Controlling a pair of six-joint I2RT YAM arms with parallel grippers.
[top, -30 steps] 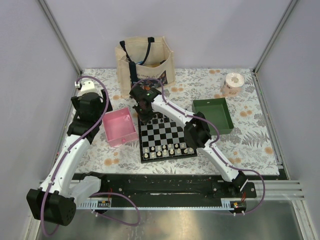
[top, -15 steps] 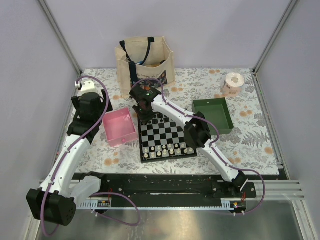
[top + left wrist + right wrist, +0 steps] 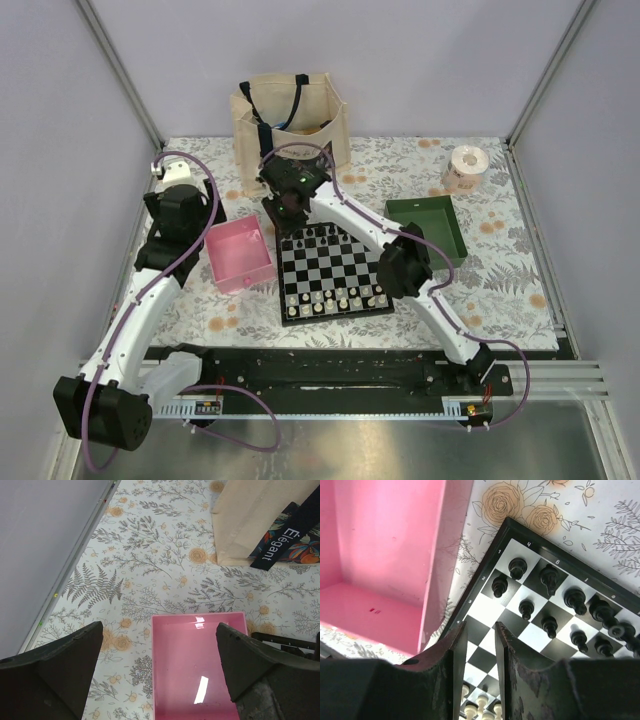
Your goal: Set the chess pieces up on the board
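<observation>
The square black-and-white chequered chessboard (image 3: 330,272) lies flat on the floral-patterned table (image 3: 500,290). It sits between a pink plastic tray (image 3: 240,258), just beside its left edge, and a dark green plastic tray (image 3: 425,228) off its far right corner. The tiny black plastic chess pieces (image 3: 320,234) stand upright in two rows along the board's far edge. In the right wrist view they fill the squares from the far left corner onward (image 3: 550,625). Tiny white pieces (image 3: 335,298) stand in the rows along the near edge.

The right gripper (image 3: 480,630) hangs over the board's far left corner. Its jaws stand a little apart with bare squares showing in the narrow gap and nothing between them.

The left gripper (image 3: 157,630) hovers above the pink tray, its jaws spread wide and empty.

A beige canvas tote bag (image 3: 290,120) stands at the table's far edge. A pale roll of paper (image 3: 464,167) sits near the far right corner.
</observation>
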